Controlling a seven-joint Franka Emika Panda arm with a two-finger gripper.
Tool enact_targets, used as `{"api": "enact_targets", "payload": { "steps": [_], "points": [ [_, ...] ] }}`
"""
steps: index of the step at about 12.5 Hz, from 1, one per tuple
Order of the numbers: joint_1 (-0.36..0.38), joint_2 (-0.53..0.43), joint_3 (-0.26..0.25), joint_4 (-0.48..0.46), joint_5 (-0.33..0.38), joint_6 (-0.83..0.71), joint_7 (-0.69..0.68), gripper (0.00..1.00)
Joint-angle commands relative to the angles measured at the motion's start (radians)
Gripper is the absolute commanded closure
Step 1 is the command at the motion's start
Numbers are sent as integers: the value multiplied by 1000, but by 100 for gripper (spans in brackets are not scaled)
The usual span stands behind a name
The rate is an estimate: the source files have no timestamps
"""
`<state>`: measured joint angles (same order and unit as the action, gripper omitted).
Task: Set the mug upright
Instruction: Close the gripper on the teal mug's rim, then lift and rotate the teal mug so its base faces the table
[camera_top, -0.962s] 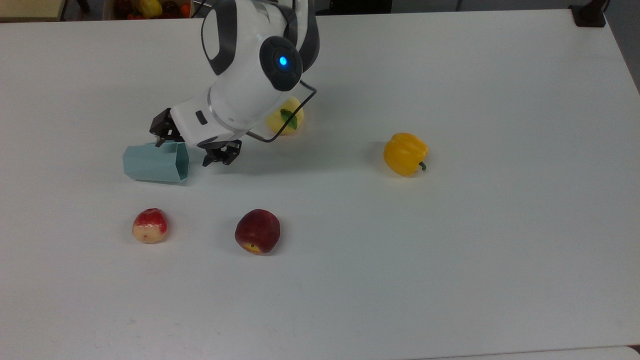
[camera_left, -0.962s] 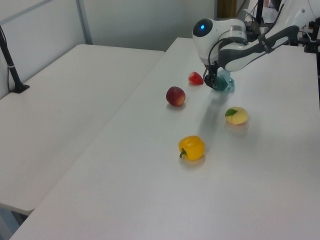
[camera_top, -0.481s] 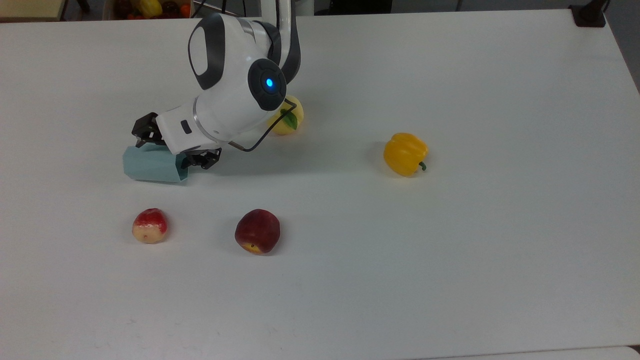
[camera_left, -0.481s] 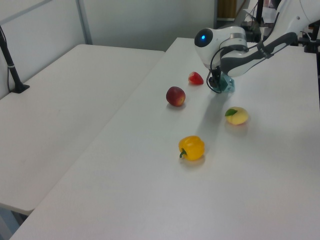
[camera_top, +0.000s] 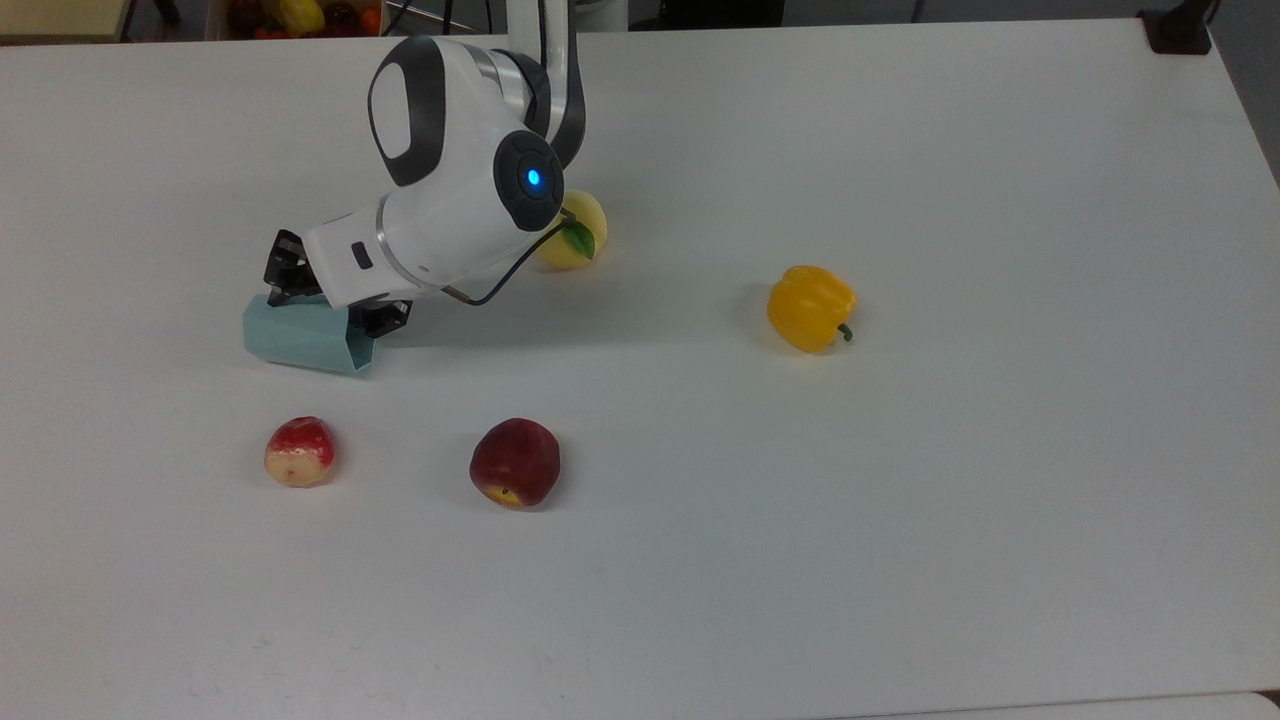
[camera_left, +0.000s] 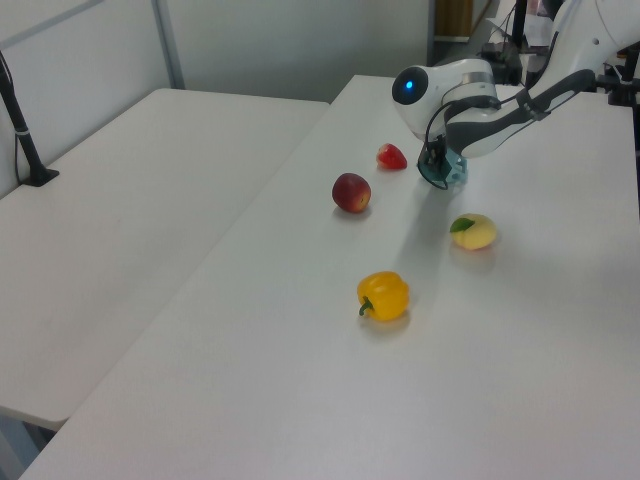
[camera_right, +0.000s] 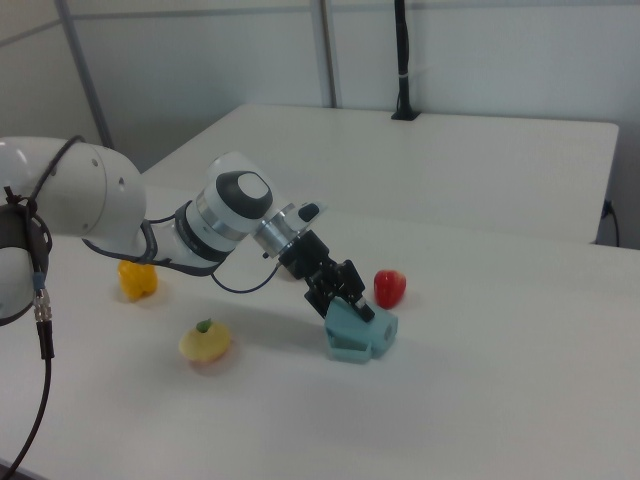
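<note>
The pale blue-green faceted mug (camera_top: 300, 340) lies on its side on the white table (camera_top: 900, 520), its open rim toward the top view's right. My gripper (camera_top: 334, 300) comes down at a slant from the arm and straddles the mug near its rim. One black finger (camera_top: 284, 272) stands at the far side, the other (camera_top: 386, 316) at the rim end, and both touch it. In the right view the gripper (camera_right: 338, 290) sits on top of the mug (camera_right: 362, 335). In the left view the mug (camera_left: 450, 174) peeks out behind the gripper (camera_left: 434, 160).
A red strawberry-like fruit (camera_top: 299, 452) and a dark red peach (camera_top: 515, 462) lie nearer the front. A pale yellow fruit with a leaf (camera_top: 578, 232) sits partly under the arm. A yellow bell pepper (camera_top: 810, 307) lies to the right. A black post base (camera_top: 1180, 30) stands at the far right corner.
The gripper came down and leftward in the top view onto the mug, and its fingers drew closer together. The mug has turned slightly on the table.
</note>
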<state>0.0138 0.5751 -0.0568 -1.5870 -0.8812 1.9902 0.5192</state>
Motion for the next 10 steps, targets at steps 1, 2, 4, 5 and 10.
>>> {"api": "enact_targets", "payload": {
  "steps": [1, 2, 4, 5, 10],
  "points": [
    [0, -14, -3, -38, 7, 33, 21, 100],
    [0, -21, -3, -38, 13, 32, 18, 100],
    [-3, -35, -3, -36, 18, 30, 13, 100],
    [-6, -47, -3, -34, 37, 32, 12, 100],
    [-8, -130, 5, -15, 368, 21, -163, 100]
  ]
}}
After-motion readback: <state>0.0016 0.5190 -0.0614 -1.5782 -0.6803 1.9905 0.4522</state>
